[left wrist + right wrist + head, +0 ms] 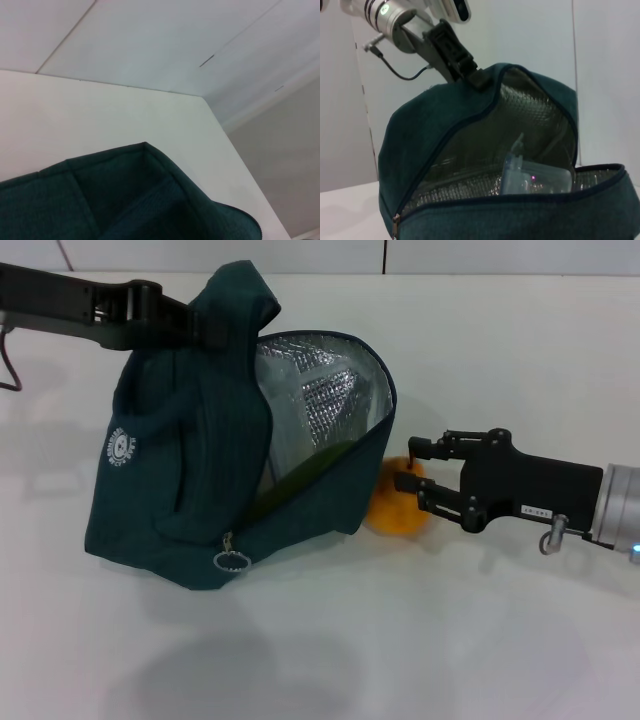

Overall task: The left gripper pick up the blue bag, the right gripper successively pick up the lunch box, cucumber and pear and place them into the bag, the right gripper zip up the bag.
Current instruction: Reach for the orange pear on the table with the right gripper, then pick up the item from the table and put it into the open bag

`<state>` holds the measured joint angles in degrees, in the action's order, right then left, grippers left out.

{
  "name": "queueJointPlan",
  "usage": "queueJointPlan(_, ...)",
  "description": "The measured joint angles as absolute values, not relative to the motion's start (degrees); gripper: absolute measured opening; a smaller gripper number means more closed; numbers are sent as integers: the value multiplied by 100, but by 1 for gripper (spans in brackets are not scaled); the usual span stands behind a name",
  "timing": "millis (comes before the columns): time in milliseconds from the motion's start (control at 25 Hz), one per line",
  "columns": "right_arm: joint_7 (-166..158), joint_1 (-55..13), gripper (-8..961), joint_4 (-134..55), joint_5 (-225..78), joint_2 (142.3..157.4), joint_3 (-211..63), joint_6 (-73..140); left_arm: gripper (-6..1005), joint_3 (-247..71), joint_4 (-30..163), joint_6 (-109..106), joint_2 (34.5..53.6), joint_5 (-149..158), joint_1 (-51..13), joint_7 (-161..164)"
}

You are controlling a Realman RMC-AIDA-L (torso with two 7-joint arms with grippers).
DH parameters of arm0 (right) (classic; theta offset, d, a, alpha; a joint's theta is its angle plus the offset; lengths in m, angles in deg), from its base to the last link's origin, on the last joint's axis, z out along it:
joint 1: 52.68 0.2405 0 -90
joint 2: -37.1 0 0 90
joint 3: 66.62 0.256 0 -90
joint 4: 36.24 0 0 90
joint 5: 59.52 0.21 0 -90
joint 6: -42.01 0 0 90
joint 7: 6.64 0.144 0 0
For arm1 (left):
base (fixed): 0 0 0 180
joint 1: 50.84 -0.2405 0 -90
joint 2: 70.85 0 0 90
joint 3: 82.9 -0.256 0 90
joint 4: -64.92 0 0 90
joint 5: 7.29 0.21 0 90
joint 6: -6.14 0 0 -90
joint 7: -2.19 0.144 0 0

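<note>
The blue bag [190, 470] hangs tilted on the table with its foil-lined mouth open toward the right. My left gripper [205, 330] is shut on its top flap; it also shows in the right wrist view [465, 67]. The lunch box [535, 177] lies inside the bag [470, 130]. A green strip [305, 472] low in the bag's mouth looks like the cucumber. The pear [395, 512] sits on the table against the bag's right edge. My right gripper [407, 463] is open, its fingertips at the pear's top. The left wrist view shows bag fabric [125, 200], the table and the wall.
The bag's ring zip pull [232, 560] hangs at its lower front. The white table [450, 640] stretches to a far edge and corner [202, 97], with a white wall behind.
</note>
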<state>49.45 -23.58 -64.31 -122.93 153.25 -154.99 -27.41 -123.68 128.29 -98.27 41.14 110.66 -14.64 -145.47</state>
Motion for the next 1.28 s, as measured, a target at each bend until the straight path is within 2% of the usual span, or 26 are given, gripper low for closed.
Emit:
queueJointPlan(80,4953,-2320,547,-6405,-12290,15325,-15528,-2699,44,-12368,12829,-9827,4118,11066,-1464,-14536)
queueJointPlan(280,4957,-2248,390,-6357,-12270,15331,-15552,-2623,44,-12368,12829,-9827,4121,11066,-1468,-14535)
queueJointPlan(520,4964,-2237,161,-6354,-12246,15330,-15602,-2618,43,-12368,12829,-9827,4121,11066,-1472,-14533)
queueJointPlan(600,4965,-2236,30,-6354,-12245,15330,-15602,-2618,43,-12368,12829,-9827,4121,11066,-1473,-14526)
queueJointPlan(1000,4950,-2292,30,-6410,-12216,15323,-15564,-2708,44,-12368,12829,-9827,4121,11066,-1477,-14521)
queueJointPlan(1280,4904,-2397,30,-6430,-11877,15257,-15393,-3098,44,-12368,12829,-9828,4117,11066,-1535,-14518)
